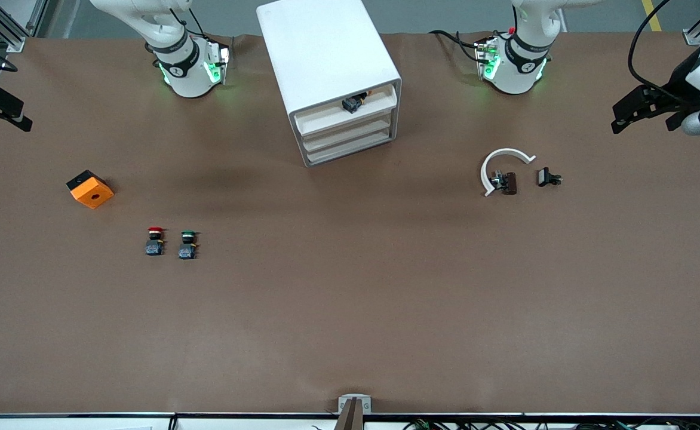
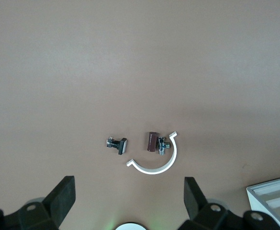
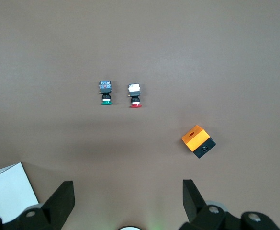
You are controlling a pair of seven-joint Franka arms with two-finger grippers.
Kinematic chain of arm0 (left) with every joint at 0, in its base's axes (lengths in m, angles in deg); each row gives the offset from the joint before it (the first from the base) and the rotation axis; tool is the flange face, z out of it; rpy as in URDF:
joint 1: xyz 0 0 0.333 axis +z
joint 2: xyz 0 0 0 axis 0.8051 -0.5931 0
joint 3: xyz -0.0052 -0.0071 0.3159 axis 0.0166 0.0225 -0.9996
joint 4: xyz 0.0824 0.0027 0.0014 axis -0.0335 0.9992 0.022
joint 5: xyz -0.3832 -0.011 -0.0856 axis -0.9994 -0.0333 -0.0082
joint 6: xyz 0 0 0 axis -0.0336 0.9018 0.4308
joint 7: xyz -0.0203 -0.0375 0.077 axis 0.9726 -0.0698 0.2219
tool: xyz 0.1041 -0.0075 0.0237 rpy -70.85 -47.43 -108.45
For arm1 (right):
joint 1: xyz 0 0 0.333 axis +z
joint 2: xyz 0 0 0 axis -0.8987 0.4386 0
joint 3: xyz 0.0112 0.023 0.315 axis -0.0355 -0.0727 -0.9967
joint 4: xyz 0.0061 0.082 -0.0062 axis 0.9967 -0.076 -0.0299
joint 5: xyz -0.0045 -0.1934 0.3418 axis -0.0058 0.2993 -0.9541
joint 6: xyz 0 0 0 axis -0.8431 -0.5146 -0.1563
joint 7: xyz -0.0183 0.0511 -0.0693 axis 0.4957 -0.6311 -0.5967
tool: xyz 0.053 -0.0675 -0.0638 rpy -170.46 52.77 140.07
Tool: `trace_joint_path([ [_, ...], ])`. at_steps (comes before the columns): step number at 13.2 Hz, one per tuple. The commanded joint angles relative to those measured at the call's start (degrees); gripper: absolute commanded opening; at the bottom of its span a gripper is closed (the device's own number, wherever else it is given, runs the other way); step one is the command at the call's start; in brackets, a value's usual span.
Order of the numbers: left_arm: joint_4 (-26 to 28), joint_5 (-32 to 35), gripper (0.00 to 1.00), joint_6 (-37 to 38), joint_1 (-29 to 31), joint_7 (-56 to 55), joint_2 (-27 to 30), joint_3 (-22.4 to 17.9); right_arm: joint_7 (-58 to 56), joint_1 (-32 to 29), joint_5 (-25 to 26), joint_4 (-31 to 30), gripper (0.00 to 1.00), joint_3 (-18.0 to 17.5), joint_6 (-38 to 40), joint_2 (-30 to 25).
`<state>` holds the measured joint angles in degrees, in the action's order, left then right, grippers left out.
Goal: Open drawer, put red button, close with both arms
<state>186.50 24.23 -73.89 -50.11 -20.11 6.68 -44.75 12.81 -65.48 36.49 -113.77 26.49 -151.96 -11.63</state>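
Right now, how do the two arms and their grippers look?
Both arms are white with black joint bands, green lights and black cables. The left gripper and right gripper are black, each with two flat wedge-shaped fingers.

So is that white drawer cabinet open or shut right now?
Top drawer of the white cabinet looks shut; a small black part shows on its front. The lower two look shut.

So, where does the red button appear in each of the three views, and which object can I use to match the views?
Front view: the red button stands on the table toward the right arm's end, beside the green button.
Left wrist view: it is not in this picture.
Right wrist view: the red button is near the picture's middle, beside the green button.
Shared landmark: the orange box, also in the right wrist view.
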Motion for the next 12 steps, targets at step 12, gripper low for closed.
trace_joint_path([
  [12, -6.57, 0.82, 1.0, -5.9, -1.57, -6.79, -19.33, 0.42, 0.42, -1.22, 0.18, 2.12, 1.0, -0.56, 0.03, 1.53],
])
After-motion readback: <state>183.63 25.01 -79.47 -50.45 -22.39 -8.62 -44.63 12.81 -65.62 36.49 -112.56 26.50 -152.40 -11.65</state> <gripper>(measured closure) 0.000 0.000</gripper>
